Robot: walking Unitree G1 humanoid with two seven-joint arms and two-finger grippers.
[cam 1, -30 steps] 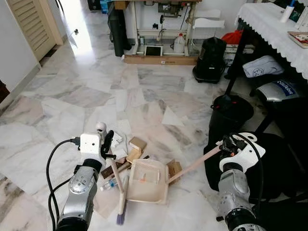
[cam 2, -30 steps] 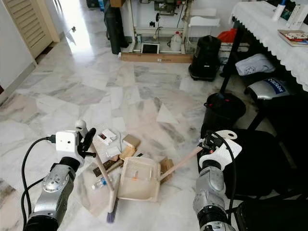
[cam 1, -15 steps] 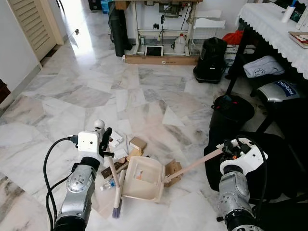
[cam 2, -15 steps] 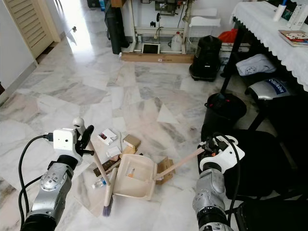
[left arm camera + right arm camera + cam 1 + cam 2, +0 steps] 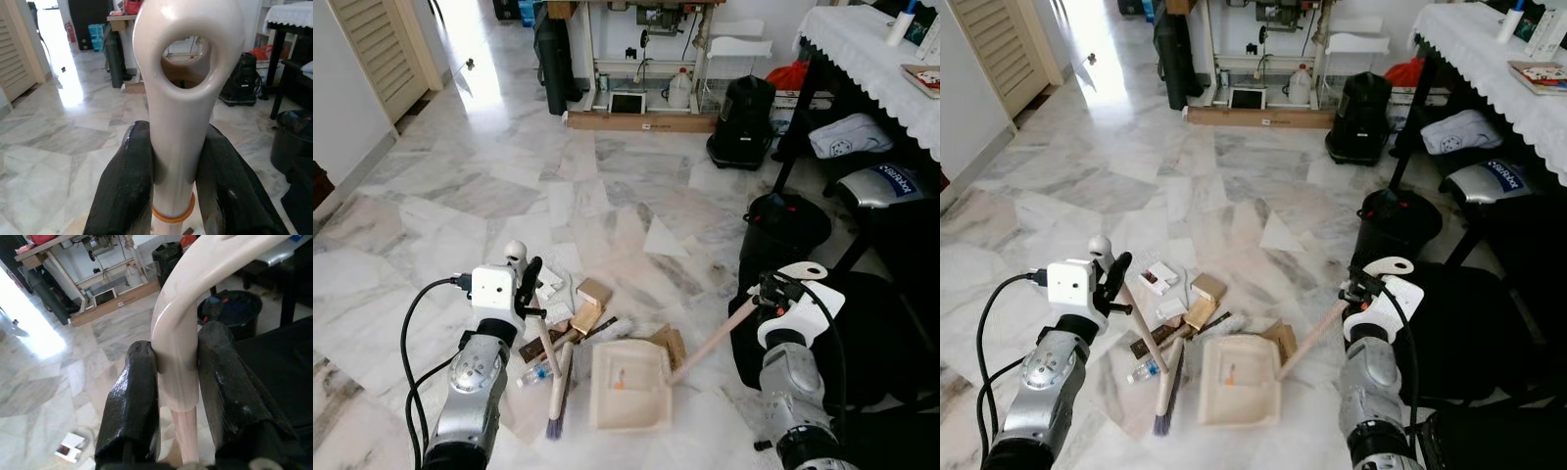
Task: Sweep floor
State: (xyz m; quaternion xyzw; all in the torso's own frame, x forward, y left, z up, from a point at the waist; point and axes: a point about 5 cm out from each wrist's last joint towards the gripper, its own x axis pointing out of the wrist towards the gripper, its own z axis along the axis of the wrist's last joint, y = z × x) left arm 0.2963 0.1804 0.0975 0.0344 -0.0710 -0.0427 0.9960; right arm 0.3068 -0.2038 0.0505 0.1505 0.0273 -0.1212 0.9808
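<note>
My left gripper (image 5: 530,294) is shut on the cream handle (image 5: 181,98) of a small broom; its bristles (image 5: 556,416) rest on the marble floor. My right gripper (image 5: 769,294) is shut on the long pale handle (image 5: 178,377) of a cream dustpan (image 5: 628,387). The pan lies flat on the floor just right of the bristles, with a small orange scrap in it. Litter lies just beyond the pan and broom: a small cardboard box (image 5: 594,292), a wooden piece (image 5: 582,321), a plastic bottle (image 5: 536,372), paper scraps (image 5: 548,284) and torn cardboard (image 5: 671,343).
A black bin (image 5: 783,230) stands right of the litter, with a black chair (image 5: 891,333) beside my right arm. A table with a white cloth (image 5: 871,49) runs along the right. A black vacuum (image 5: 741,119) and a sewing table (image 5: 646,59) are at the back.
The dustpan has swung round and settled flat, a little to the right and nearer me. My right gripper turned slightly with the handle. The broom has hardly moved.
</note>
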